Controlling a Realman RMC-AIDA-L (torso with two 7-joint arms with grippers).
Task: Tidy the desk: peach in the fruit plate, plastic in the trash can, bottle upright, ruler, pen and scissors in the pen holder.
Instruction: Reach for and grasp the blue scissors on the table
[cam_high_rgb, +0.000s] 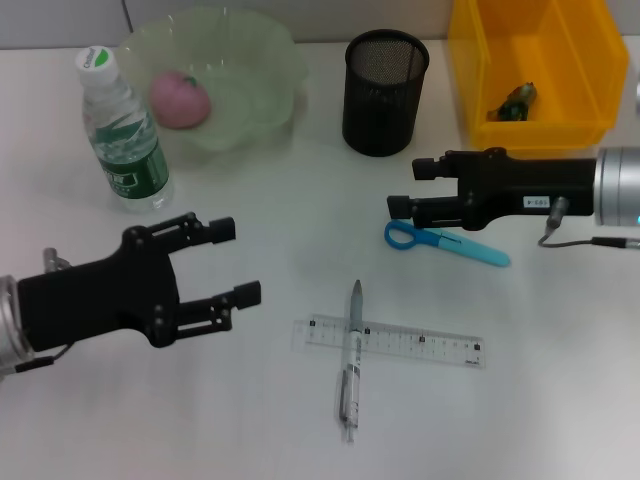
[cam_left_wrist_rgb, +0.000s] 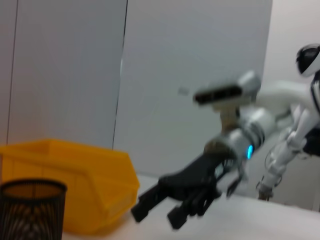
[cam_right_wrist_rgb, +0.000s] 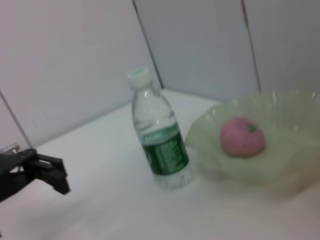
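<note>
Right gripper (cam_high_rgb: 402, 190), fingers open, hovers right of centre just above the scissors (cam_high_rgb: 445, 241) lying flat on the worktop (cam_high_rgb: 560, 400): light, stiff, low-lying, best pinched across the handle; left gripper (cam_high_rgb: 238, 262) moves open, lower left.

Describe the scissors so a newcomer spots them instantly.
Start at the yellow bin at the far right of the table. Just in front of it, under the right gripper, lie the scissors: the only blue item, with loop handles, unlike the grey pen and clear ruler.
</note>
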